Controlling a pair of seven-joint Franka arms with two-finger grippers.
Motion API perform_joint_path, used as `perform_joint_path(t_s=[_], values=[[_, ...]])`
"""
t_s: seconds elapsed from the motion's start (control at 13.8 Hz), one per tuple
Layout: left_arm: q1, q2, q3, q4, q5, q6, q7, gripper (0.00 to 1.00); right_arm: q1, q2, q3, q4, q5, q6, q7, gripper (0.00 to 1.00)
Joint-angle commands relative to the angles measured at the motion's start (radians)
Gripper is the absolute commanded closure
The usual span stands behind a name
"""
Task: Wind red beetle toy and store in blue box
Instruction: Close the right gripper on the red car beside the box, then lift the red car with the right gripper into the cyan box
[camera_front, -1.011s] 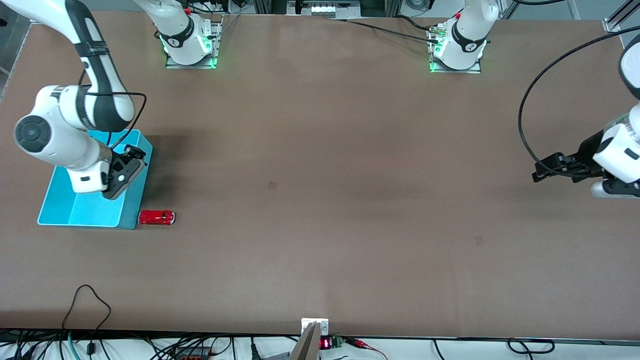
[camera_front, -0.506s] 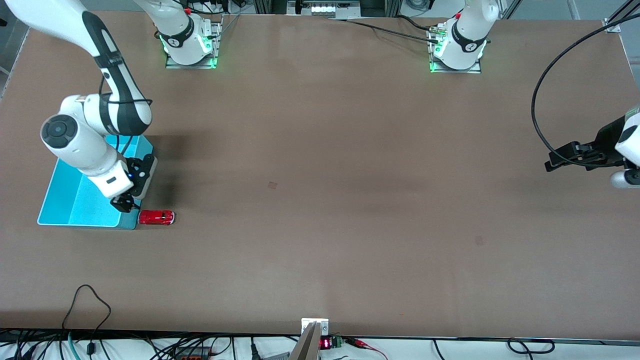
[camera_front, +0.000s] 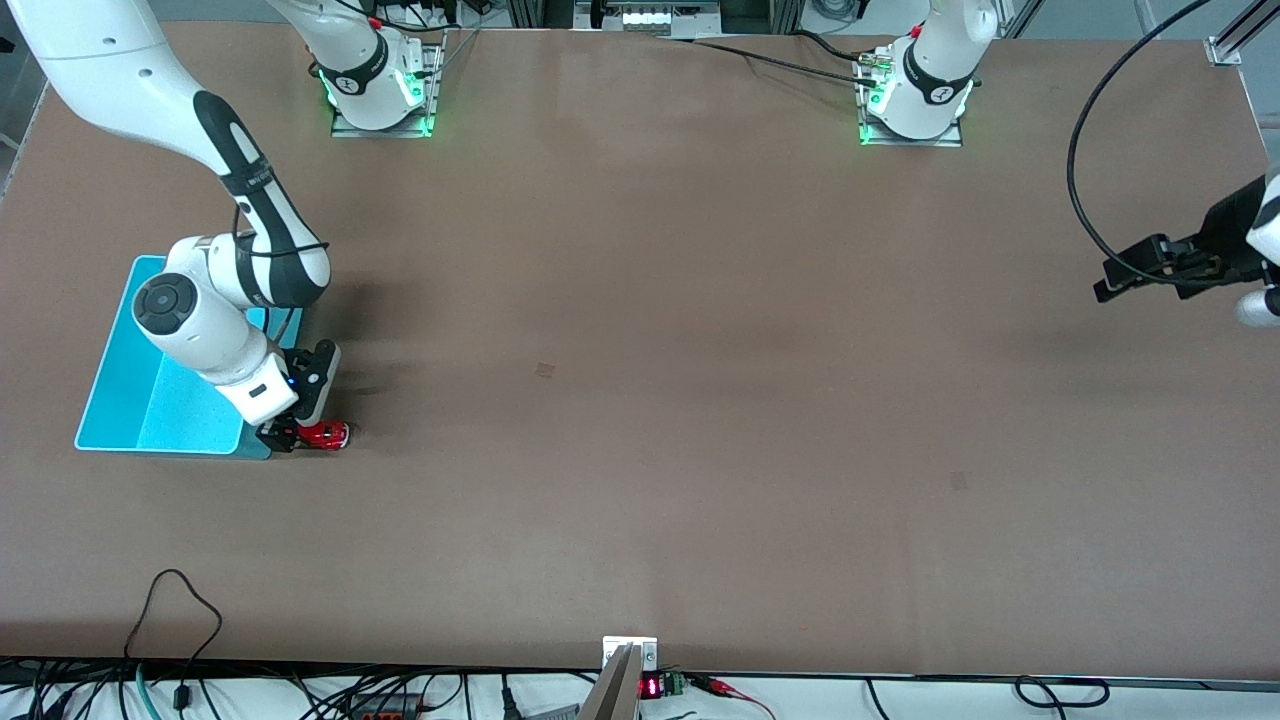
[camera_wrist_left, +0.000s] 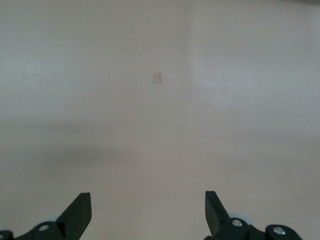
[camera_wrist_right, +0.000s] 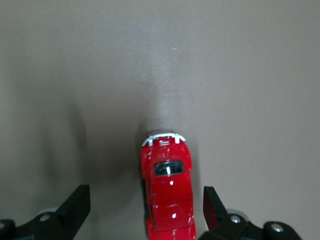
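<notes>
We see the red beetle toy (camera_front: 327, 434) resting on the worktop (camera_front: 640, 400) just beside the corner of the blue box (camera_front: 150, 400) that lies nearer the front camera. Our right hand (camera_front: 285, 436) sits low over the toy's box-side end, fingers spread wide on either side of the toy (camera_wrist_right: 168, 192), gripping nothing. Our left hand (camera_front: 1125, 281) waits above the left arm's end of the worktop, fingers (camera_wrist_left: 77, 215) open and empty.
</notes>
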Motion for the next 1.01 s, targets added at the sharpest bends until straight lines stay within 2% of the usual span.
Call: perform_joint_path(t_s=[0.0,0.43,0.51,0.58,0.65,0.72,0.79,0.87,0.94], values=[[0.005,-0.058,-0.008,-0.076,0.016,0.008,-0.001,0.0,-0.021,0.019,0.017,0.04,-0.014,0.0,-0.015,0.0],[0.004,-0.047,-0.008,-0.036,0.015,-0.01,-0.006,0.0,-0.03,0.067,0.017,0.046,-0.013,0.055,-0.015,0.0],[0.002,-0.046,-0.008,-0.034,0.015,-0.01,-0.006,0.0,-0.03,0.067,0.017,0.046,-0.013,0.061,-0.012,0.14],[0.003,-0.046,-0.008,-0.036,0.015,-0.012,-0.003,0.0,-0.03,0.067,0.017,0.046,-0.013,0.061,-0.011,0.44],[0.005,-0.044,-0.006,-0.036,0.016,-0.01,-0.003,0.0,-0.028,0.067,0.017,0.046,-0.011,0.061,-0.006,0.66],[0.004,-0.041,-0.006,-0.037,0.018,-0.009,-0.004,0.0,-0.028,0.065,0.017,0.048,-0.008,0.059,-0.003,0.82],[0.005,-0.038,-0.008,-0.039,0.016,-0.001,-0.004,0.0,-0.028,0.065,0.017,0.052,-0.007,0.058,0.0,0.95],[0.007,-0.037,-0.006,-0.039,0.016,0.0,-0.003,0.0,-0.027,0.059,0.017,0.054,0.016,0.056,0.012,1.0],[0.004,-0.038,-0.008,-0.037,0.018,0.0,-0.003,0.0,-0.016,0.045,0.017,0.052,0.063,0.052,0.069,1.0]])
